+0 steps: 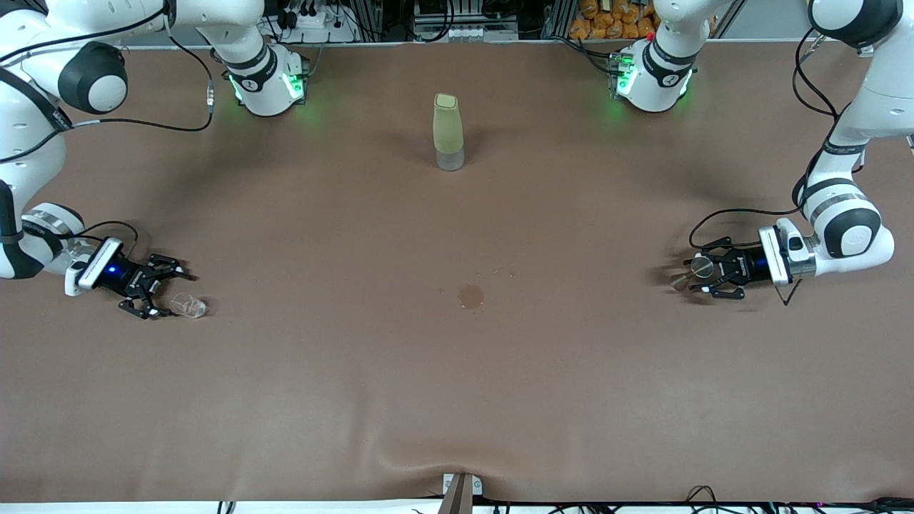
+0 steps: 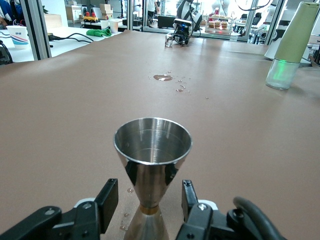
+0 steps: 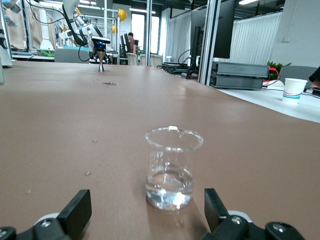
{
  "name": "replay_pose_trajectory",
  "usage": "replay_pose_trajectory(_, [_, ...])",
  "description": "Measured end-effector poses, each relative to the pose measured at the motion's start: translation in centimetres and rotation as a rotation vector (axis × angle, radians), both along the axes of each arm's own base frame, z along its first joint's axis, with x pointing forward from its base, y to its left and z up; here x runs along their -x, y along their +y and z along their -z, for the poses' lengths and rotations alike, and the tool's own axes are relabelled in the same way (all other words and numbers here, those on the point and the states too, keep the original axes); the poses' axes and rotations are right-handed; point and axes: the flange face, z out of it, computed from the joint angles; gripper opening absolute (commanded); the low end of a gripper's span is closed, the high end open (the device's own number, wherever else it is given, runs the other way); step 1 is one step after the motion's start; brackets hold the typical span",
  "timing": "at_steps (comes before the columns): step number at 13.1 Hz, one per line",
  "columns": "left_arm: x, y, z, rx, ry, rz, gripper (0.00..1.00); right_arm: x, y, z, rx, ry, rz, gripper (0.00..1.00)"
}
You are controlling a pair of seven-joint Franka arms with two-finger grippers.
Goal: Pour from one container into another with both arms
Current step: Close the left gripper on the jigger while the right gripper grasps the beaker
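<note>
The left gripper (image 2: 150, 210) stands low at the left arm's end of the tabletop (image 1: 457, 385), fingers (image 2: 107, 197) parted beside a shiny steel jigger (image 2: 152, 165), not touching. The right gripper (image 3: 145, 212), at the right arm's end, gapes wide just short of a clear beaker (image 3: 170, 167) holding a little water. A spill (image 1: 470, 295) lies mid-table; a green bottle (image 1: 448, 132) stands nearer the bases.

Bright even overhead light, soft shadows on the table (image 1: 285, 400), sharp focus, green base glow
</note>
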Motion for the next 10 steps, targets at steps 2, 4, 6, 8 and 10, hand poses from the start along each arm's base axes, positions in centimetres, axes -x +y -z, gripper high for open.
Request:
replay_pose_trajectory(2, [0.1, -0.1, 0.3, 0.004, 0.003, 0.002, 0.51, -0.7, 1.1, 0.1, -0.025, -0.014, 0.005, 1.00])
replay_pose_trajectory(4, [0.2, -0.1, 0.7, 0.008, 0.005, 0.003, 0.50, -1.3, 2.1, 0.2, -0.043, -0.022, 0.011, 1.00])
replay_pose_trajectory(6, [0.2, -0.1, 0.7, 0.009, 0.004, 0.004, 0.46, -1.6, 3.0, 0.4, -0.056, -0.024, 0.020, 1.00])
replay_pose_trajectory(8, [0.2, -0.1, 0.7, 0.009, 0.002, 0.005, 0.43, -1.9, 3.6, 0.6, -0.056, -0.023, 0.025, 1.00])
replay_pose_trajectory(10, [0.2, -0.1, 0.6, 0.010, -0.001, 0.006, 0.37, -2.3, 4.4, 0.8, -0.058, -0.025, 0.023, 0.96])
